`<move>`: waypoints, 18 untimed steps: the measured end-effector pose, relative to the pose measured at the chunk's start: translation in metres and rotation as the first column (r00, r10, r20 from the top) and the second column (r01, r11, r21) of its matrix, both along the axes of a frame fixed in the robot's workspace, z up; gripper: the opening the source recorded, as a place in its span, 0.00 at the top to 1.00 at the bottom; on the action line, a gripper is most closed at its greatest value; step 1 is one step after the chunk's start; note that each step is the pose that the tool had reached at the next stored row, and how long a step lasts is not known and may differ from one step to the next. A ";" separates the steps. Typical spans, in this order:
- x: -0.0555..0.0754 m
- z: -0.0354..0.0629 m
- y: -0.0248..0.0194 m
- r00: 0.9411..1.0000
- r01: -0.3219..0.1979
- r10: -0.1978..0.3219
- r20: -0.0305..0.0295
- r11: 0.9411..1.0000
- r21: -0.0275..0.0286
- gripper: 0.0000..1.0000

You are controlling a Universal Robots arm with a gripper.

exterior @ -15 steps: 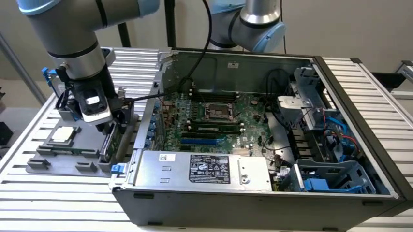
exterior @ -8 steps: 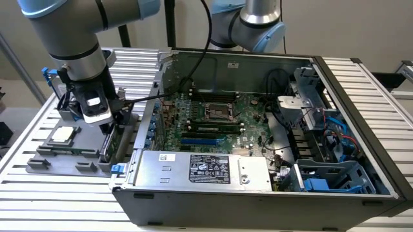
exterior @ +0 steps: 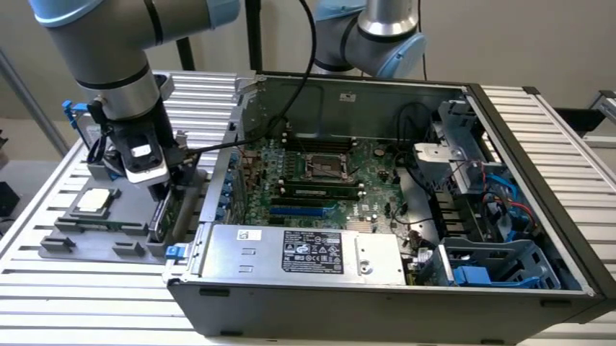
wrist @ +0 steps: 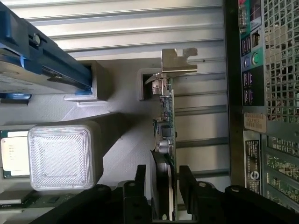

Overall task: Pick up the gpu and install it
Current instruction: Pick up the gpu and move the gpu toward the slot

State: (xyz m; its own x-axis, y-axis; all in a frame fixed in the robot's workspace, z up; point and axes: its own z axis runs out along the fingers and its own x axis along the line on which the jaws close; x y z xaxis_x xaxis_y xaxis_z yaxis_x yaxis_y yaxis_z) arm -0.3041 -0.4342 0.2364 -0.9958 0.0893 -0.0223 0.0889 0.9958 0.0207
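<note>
Currently the gripper (exterior: 164,196) (wrist: 163,169) is down over the grey fixture tray (exterior: 97,232) (wrist: 126,93), which sits on the slatted table (exterior: 77,310) just beside the open computer case (exterior: 385,310) (wrist: 233,116), on the exterior view's left. The gpu (exterior: 161,216) (wrist: 167,116) stands on edge in a slot of that tray, not in the case. In the wrist view I see it edge-on: green board, black body near the fingers (wrist: 141,179), and silver bracket (wrist: 179,60) at the far end. The jaws are parted and straddle the card, one black finger on each face. A thin strip of background shows on both sides, so I log no grip on it. The small square chip (exterior: 94,200) (wrist: 10,154) lies flat in its own pocket of the tray, apart from the card. The hard drive with blue side rails (wrist: 18,77) is propped in another holder. Inside the case I note the motherboard (exterior: 318,173) and the power supply (exterior: 288,249). It carries a black label (exterior: 313,252) with white print and a small white sticker (exterior: 252,234), and I cannot read either. The stickers on the case's perforated rear panel in the wrist view are likewise illegible. I make out a green port (wrist: 255,59) and a blue port (wrist: 246,62) there.
</note>
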 end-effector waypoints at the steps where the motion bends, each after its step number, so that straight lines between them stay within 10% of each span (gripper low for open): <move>1: 0.000 -0.0001 0.0001 1.000 0.000 0.000 0.000 1.000 0.000 1.00; 18: 0.000 -0.0004 0.0001 0.999 -0.049 0.049 0.000 0.999 0.000 1.00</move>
